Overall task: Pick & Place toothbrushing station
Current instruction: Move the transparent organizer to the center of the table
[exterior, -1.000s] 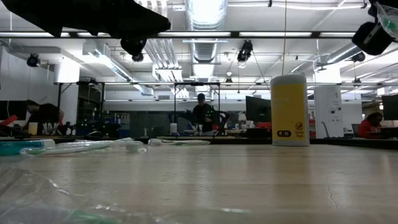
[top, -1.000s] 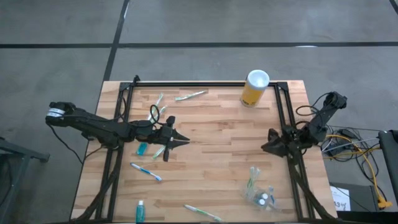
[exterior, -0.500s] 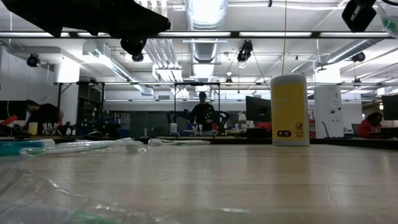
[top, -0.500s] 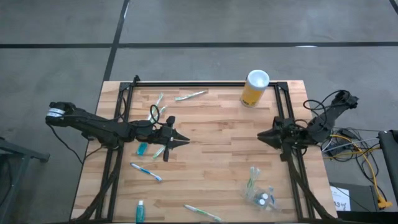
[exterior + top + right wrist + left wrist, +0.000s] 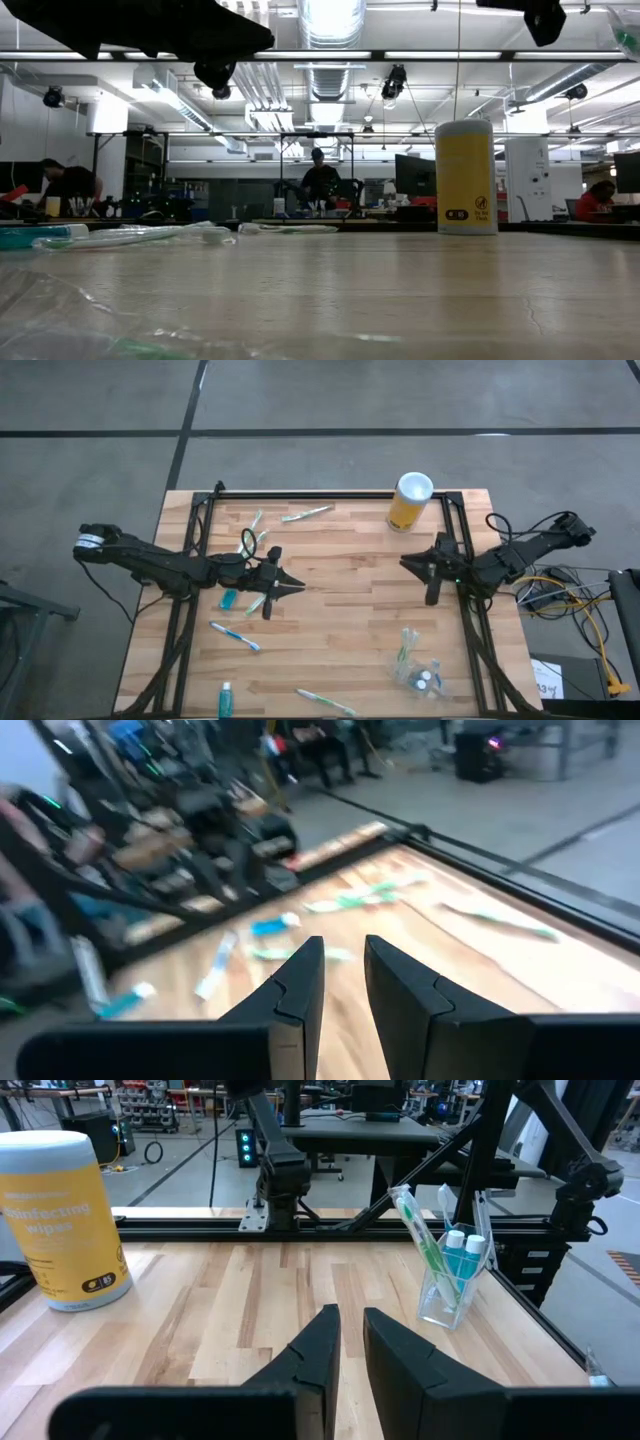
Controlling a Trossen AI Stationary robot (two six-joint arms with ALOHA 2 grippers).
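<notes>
The clear plastic cup (image 5: 415, 668) stands near the table's near right corner with toothbrushes and teal tubes in it; it also shows in the left wrist view (image 5: 452, 1280). Loose toothbrushes (image 5: 305, 514) (image 5: 235, 635) (image 5: 325, 702) and teal tubes (image 5: 228, 599) (image 5: 226, 698) lie on the left half of the table. My left gripper (image 5: 296, 588) is slightly open and empty, left of the table's middle, next to a toothbrush (image 5: 255, 603). My right gripper (image 5: 405, 563) is slightly open and empty, right of the middle, below the yellow cylinder.
A tall yellow cylinder with a white top (image 5: 409, 500) stands at the far right (image 5: 466, 178). Black frame rails (image 5: 330, 494) run along the far edge and both sides. Bare wood (image 5: 345, 600) lies between the two grippers. People sit in the room beyond the table.
My right gripper has swung in from the table's right edge toward the left and far side, over the table. My left arm has kept still, and nothing on the table has moved.
</notes>
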